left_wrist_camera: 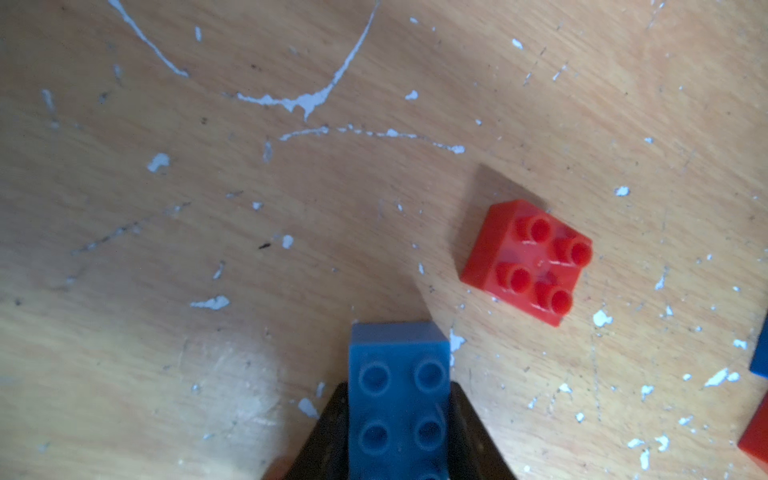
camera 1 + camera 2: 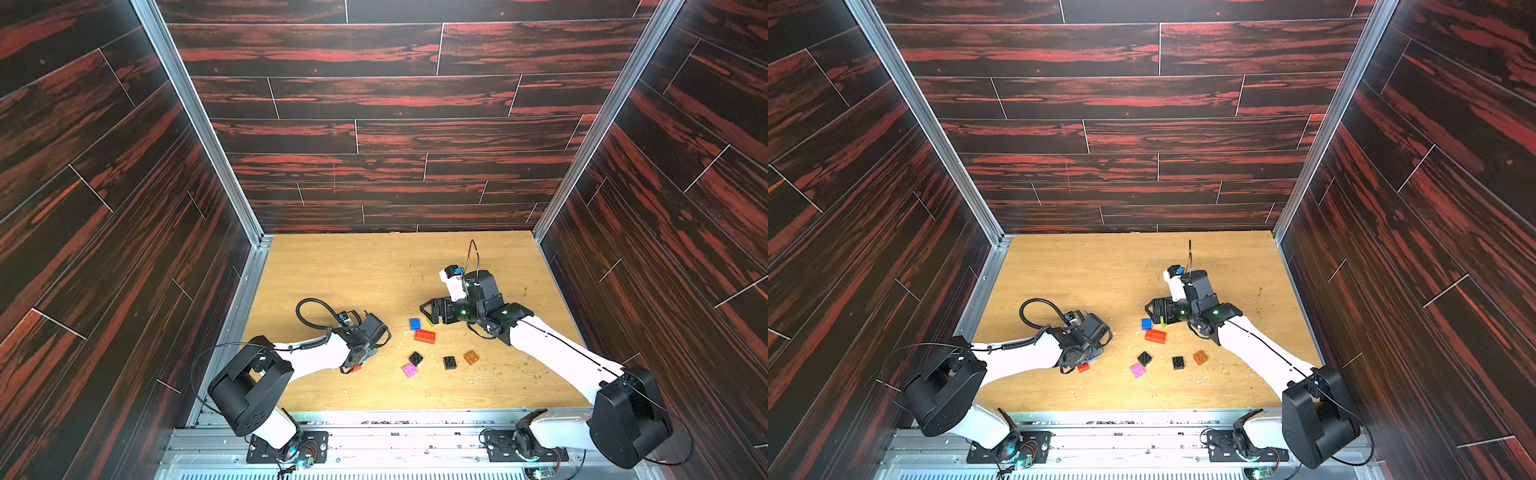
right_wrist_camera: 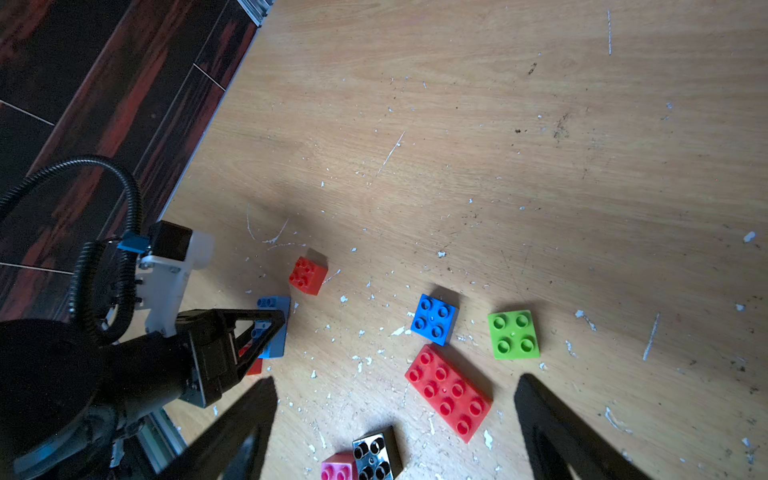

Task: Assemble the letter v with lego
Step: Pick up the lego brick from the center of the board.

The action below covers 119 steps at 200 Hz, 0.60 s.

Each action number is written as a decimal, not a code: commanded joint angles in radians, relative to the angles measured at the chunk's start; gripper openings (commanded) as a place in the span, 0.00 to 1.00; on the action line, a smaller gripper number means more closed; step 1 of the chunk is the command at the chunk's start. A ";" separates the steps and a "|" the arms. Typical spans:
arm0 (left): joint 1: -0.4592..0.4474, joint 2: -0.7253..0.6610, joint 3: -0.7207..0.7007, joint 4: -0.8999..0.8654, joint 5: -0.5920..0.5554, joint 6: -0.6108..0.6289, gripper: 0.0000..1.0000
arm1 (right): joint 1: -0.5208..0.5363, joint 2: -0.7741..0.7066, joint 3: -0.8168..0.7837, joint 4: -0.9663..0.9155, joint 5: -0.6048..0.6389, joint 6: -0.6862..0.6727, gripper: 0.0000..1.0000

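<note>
left gripper (image 1: 399, 409): fingers (image 1: 469, 424) clenched on the long sides of a light blue oblong brick (image 1: 399, 357), studs up, at bottom centre of the left wrist view; cannot tell whether lifted or resting on the table (image 1: 166, 270)

red square brick (image 1: 528, 262): flat on the table, right of centre in that view, near the held brick but apart from it

right gripper (image 3: 397, 380): fingers (image 3: 552, 428) released and spread wide, nothing between them

lower centre of the right wrist view: red oblong brick (image 3: 449, 392), blue square brick (image 3: 433, 319) just beside its upper end, lime green square brick (image 3: 513, 334) to the right, apart

lower centre of the table in a top view: black brick (image 2: 415, 358), pink brick (image 2: 409, 370) just beside it at lower left, second black brick (image 2: 449, 362) to the right, orange brick (image 2: 471, 357) furthest right
</note>
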 commanded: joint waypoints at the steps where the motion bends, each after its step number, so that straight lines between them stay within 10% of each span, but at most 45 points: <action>1: 0.002 -0.001 0.031 -0.081 -0.077 0.020 0.34 | 0.007 0.009 -0.007 -0.023 -0.005 0.003 0.92; 67: 0.208 -0.002 0.145 -0.069 -0.017 0.327 0.30 | 0.007 0.015 0.024 -0.050 0.018 -0.006 0.92; 119: 0.285 0.273 0.565 -0.268 -0.014 0.797 0.19 | 0.007 0.031 0.040 -0.098 0.080 -0.013 0.92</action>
